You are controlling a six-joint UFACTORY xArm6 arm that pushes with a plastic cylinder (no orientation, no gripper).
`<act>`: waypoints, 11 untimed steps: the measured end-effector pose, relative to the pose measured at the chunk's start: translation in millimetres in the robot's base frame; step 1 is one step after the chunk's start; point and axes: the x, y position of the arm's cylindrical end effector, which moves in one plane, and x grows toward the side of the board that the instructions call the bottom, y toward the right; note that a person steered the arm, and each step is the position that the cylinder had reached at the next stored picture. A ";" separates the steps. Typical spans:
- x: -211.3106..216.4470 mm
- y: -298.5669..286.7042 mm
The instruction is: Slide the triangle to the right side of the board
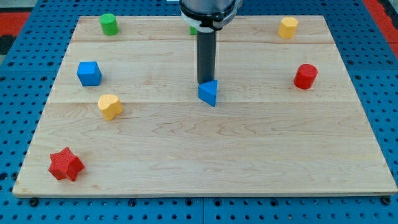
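Note:
A blue triangle block (209, 93) lies near the middle of the wooden board (205, 155). My tip (204, 83) is at the triangle's top left edge, touching or nearly touching it. The dark rod rises from there toward the view's top, where the arm's body hides part of a green block (194, 28).
A green cylinder (109, 24) is at the top left, a blue cube (89, 73) and a yellow heart (110, 106) at the left, a red star (65, 165) at the bottom left. A yellow block (287, 27) is at the top right, a red cylinder (305, 76) at the right.

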 end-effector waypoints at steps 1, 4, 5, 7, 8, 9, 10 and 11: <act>0.1 0.0; 52.7 2.3; 56.8 -9.5; 76.2 -11.5; 76.6 -8.9; 85.0 4.1; 97.6 19.4; 103.0 40.5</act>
